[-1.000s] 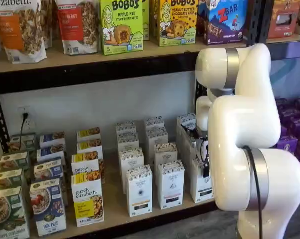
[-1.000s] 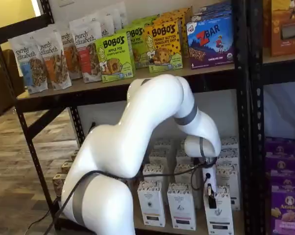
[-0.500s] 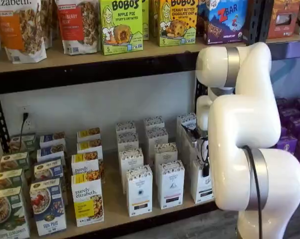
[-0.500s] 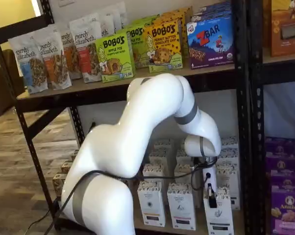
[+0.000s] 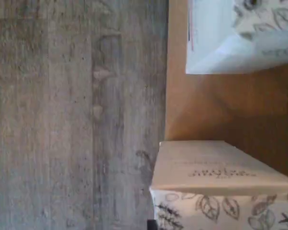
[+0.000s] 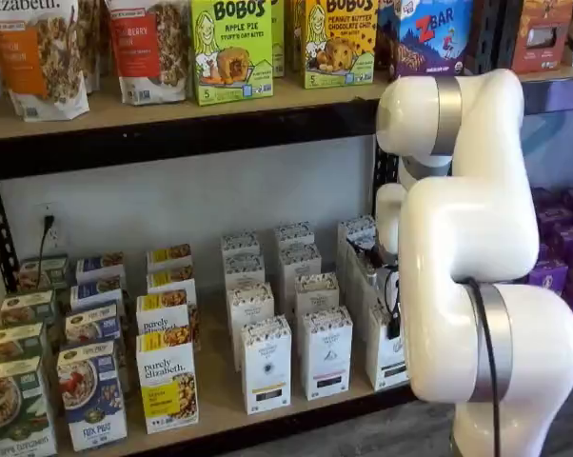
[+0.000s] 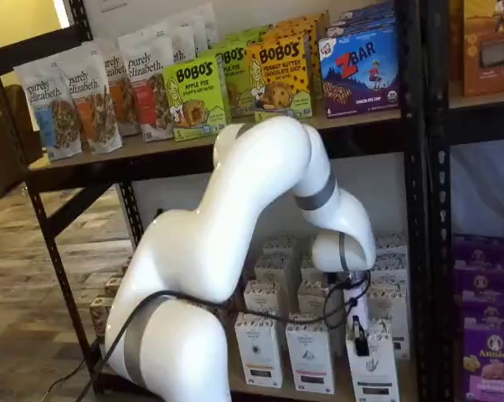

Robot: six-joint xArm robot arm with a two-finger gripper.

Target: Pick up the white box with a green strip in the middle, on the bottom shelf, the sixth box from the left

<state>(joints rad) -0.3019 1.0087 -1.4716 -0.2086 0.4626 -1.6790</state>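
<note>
The white box with a green strip stands at the front right of the bottom shelf, half hidden by my arm. In a shelf view the same box shows with one black finger of my gripper lying against the top of its front face. The other finger is hidden, so I cannot tell whether the gripper is shut. In the wrist view the box's leaf-patterned top is very close, on the pale board.
Like white boxes stand in rows beside it, and one also shows in the wrist view. Purely Elizabeth boxes stand further left. The upper shelf holds Bobo's packs. A black upright stands right of the box. The wood floor lies below.
My arm's upper joints have risen a little. The gripper and the box have hardly shifted.
</note>
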